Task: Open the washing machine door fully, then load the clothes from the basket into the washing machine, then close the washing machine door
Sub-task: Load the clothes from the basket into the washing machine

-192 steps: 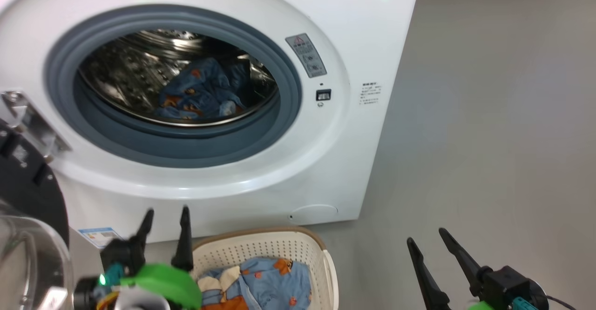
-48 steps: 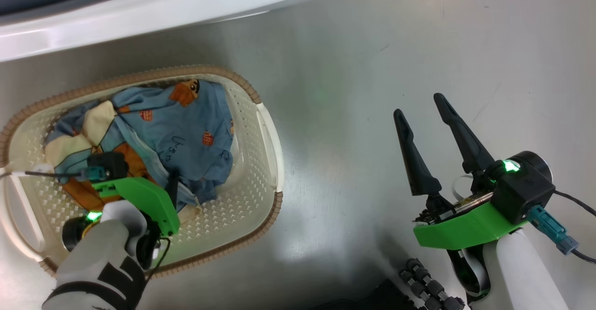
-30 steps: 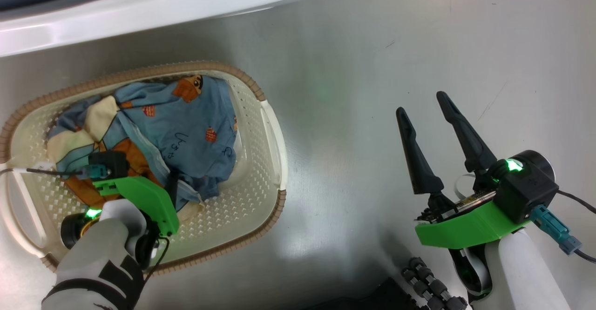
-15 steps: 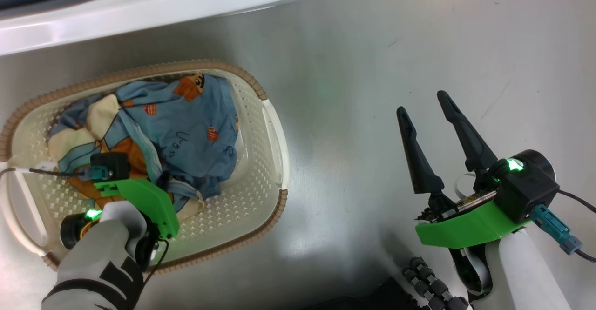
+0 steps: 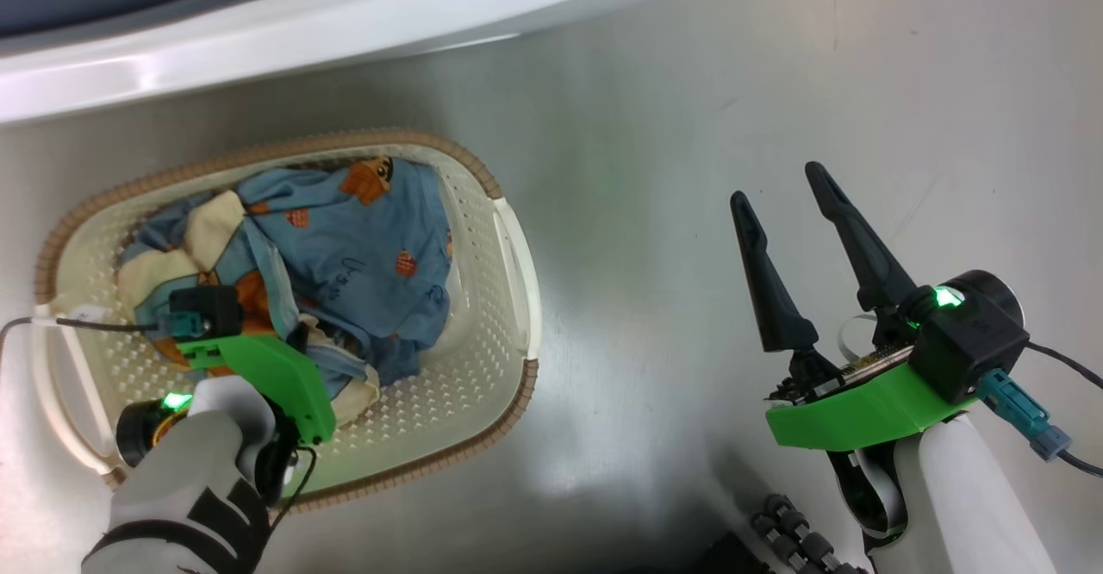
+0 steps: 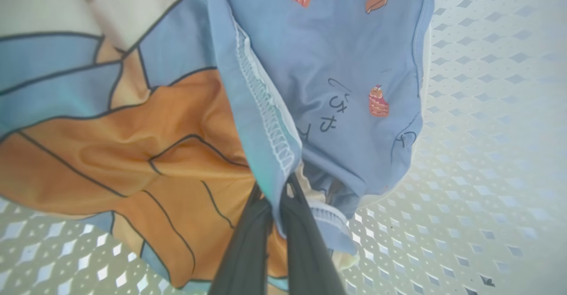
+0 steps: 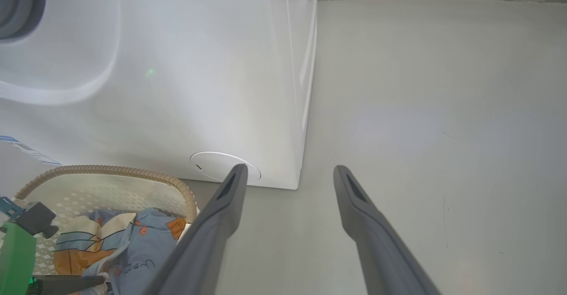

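Looking at the left gripper (image 6: 277, 197), how do its two fingers stand? — A

They are pressed together, and a light blue hem of the clothes (image 6: 345, 64) is pinched between them. In the left wrist view the stitched edge of the fabric runs down right into the closed tips. — B

And where do the clothes lie? — A

They are inside the basket (image 5: 515, 255), as a crumpled heap. On top is light blue fabric with small orange prints. An orange piece and a cream piece are at the left of the heap. The gripper reaches down into the heap from the near rim. The basket stands on the grey floor (image 5: 655, 212), near the white front of the washing machine (image 5: 258, 31). — B

What about the right gripper (image 5: 777, 186)? — A

Its fingers are wide apart and hold nothing. It hangs over the floor, well apart from the basket, on the basket's right side. In the right wrist view the fingers point toward the lower corner of the machine. A round white cover (image 7: 210, 171) is seen there, low on the front panel. — B
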Available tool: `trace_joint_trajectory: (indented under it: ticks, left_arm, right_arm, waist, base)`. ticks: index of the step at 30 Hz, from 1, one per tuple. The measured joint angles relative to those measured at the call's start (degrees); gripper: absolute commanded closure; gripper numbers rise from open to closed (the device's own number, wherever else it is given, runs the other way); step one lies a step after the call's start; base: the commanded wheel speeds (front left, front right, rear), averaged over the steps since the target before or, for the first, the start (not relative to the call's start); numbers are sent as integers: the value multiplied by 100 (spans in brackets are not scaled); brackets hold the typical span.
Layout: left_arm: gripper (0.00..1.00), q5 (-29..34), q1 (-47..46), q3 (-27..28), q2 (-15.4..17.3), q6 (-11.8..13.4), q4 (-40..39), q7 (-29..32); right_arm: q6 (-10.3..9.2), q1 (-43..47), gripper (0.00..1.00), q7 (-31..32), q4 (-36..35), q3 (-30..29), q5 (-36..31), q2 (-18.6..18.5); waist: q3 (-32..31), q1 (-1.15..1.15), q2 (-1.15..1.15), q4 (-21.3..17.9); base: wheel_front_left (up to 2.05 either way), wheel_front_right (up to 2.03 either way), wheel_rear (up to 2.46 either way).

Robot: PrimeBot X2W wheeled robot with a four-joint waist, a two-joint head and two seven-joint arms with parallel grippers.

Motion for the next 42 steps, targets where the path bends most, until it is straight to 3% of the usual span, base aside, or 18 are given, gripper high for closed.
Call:
trace_joint_trajectory:
  ticks: [9,19,22,30,42]
  left_arm:
    - [100,-2,478,-287,-16,0,-322,-257]
    - [100,-90,1269,-178,-8,0,-731,-565]
    - [100,22,1550,165,46,15,-1056,-566]
    - [100,832,2748,1251,71,430,-2351,-566]
    - [100,2201,4358,2599,-158,828,-4187,-566]
  right_arm:
    - [0,9,0,0,158,10,0,-1]
    - [0,455,0,0,424,-5,0,-1]
    - [0,671,0,0,495,-24,0,-1]
    - [0,1308,0,0,648,-115,29,-26]
    - [0,2025,0,1,711,-114,81,-186]
  waist:
    - [-506,0,0,128]
    - [-1464,0,0,345]
    - [-1817,0,0,426]
    - [-2796,0,0,686]
    - [-4070,0,0,1106]
  base:
    - [0,0,0]
    - [0,0,0]
    - [0,0,0]
    - [0,0,0]
    - [0,0,0]
